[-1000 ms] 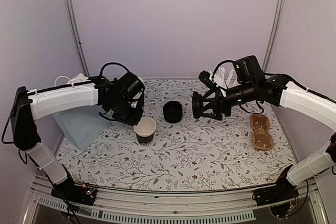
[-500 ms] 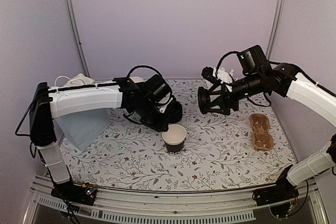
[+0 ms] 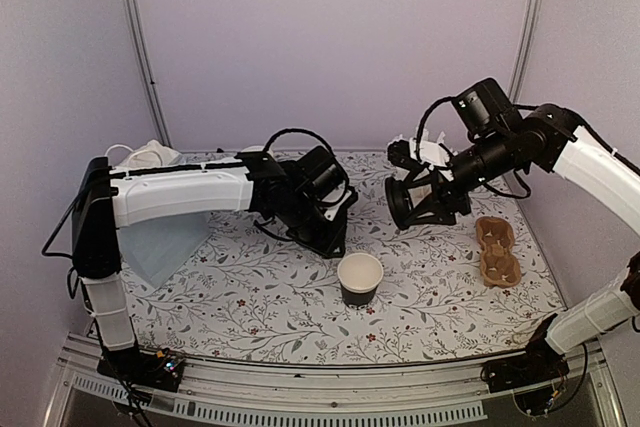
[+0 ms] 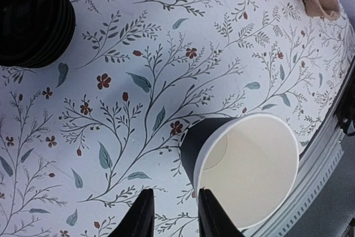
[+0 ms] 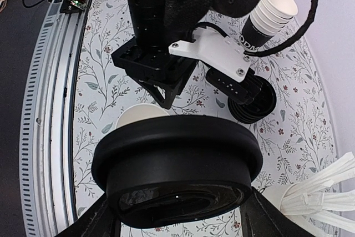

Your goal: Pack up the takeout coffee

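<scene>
The takeout coffee cup (image 3: 360,279) stands upright and empty on the floral table, black wall, whitish rim and inside. My left gripper (image 3: 335,244) hovers just behind and to the left of it. In the left wrist view the left gripper (image 4: 175,193) is open by a narrow gap with only tablecloth between the fingers, and the cup (image 4: 249,170) sits against the right finger (image 4: 209,215). My right gripper (image 3: 414,203) is shut on a round black lid (image 5: 177,159), held in the air to the right of the cup.
A stack of black lids (image 4: 30,18) lies behind the left gripper. The brown cardboard cup carrier (image 3: 497,250) rests at the right. A nested stack of cups (image 5: 269,9) and paper-wrapped straws (image 5: 319,190) stand at the back. A blue cloth (image 3: 150,242) lies at the left.
The left arm carried the cup right and toward the near edge, and its jaws have come apart off the rim. The right gripper rose slightly to the right with the lid.
</scene>
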Controlling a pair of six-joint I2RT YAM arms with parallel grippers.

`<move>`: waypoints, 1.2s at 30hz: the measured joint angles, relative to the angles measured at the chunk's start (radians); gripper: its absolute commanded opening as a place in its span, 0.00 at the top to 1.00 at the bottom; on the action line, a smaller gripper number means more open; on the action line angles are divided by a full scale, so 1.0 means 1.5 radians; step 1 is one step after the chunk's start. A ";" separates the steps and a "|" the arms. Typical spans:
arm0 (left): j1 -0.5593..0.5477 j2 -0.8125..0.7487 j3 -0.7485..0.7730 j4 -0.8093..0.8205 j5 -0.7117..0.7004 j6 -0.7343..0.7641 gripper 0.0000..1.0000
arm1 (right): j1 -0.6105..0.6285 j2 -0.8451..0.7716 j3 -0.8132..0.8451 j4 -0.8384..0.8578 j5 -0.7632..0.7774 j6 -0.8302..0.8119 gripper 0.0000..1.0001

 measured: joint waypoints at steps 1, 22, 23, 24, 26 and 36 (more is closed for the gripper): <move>0.000 0.000 0.000 0.000 -0.002 0.000 0.66 | 0.006 0.003 0.006 -0.006 0.004 -0.005 0.31; 0.066 -0.260 -0.214 0.086 -0.174 -0.038 0.57 | 0.126 0.261 0.209 -0.189 0.119 -0.061 0.30; 0.066 -0.261 -0.225 0.090 -0.175 -0.038 0.57 | 0.130 0.271 0.213 -0.195 0.128 -0.061 0.30; 0.066 -0.261 -0.234 0.093 -0.176 -0.038 0.57 | 0.136 0.283 0.217 -0.203 0.138 -0.061 0.31; 0.068 -0.263 -0.247 0.099 -0.178 -0.038 0.56 | 0.144 0.301 0.220 -0.214 0.156 -0.060 0.31; 0.074 -0.289 -0.289 0.139 -0.180 -0.037 0.56 | 0.181 0.360 0.235 -0.242 0.241 -0.045 0.30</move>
